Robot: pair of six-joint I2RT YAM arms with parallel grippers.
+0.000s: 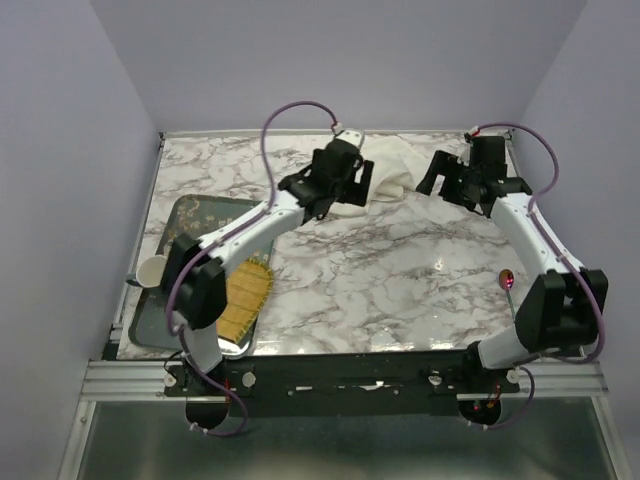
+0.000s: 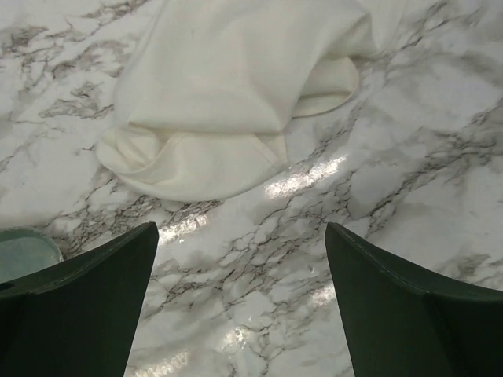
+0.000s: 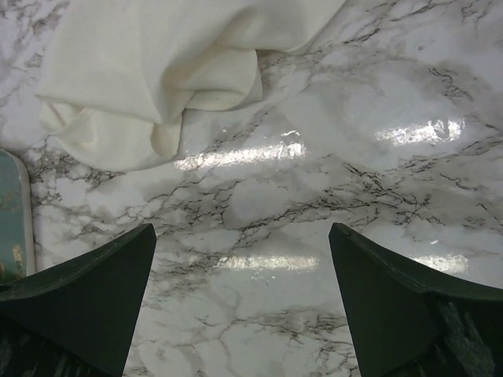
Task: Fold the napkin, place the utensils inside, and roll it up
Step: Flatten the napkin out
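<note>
Fig.: marble desk [image 1: 400, 280], overhead view plus both wrist views.

(a) Napkin [image 1: 392, 172]: cream cloth, crumpled in a loose heap at the far centre of the desk, not folded. It lies btw. the two claws.

(b) Left claw [image 1: 338, 183]: just beside the napkin's left side, jaws wide apart, nothing btw. them. Its wrist view shows bare marble under the fingers [image 2: 94, 298], w/ the cloth's rounded edge just ahead.

(c) Right claw [image 1: 442, 180]: near the napkin's right side, jaws likewise wide apart, holding nothing. In its wrist view the cloth sits ahead and to the left.

(d) Spoon [image 1: 509, 283]: reddish bowl, thin handle, flat on the desk at the right beside the right arm, well apart from the napkin.

(e) Tray [image 1: 190, 215]: dark, at the desk's left side. A yellow woven mat [image 1: 246, 290] lies in its near right part, and a white cup [image 1: 152, 270] sits at its left edge.
</note>
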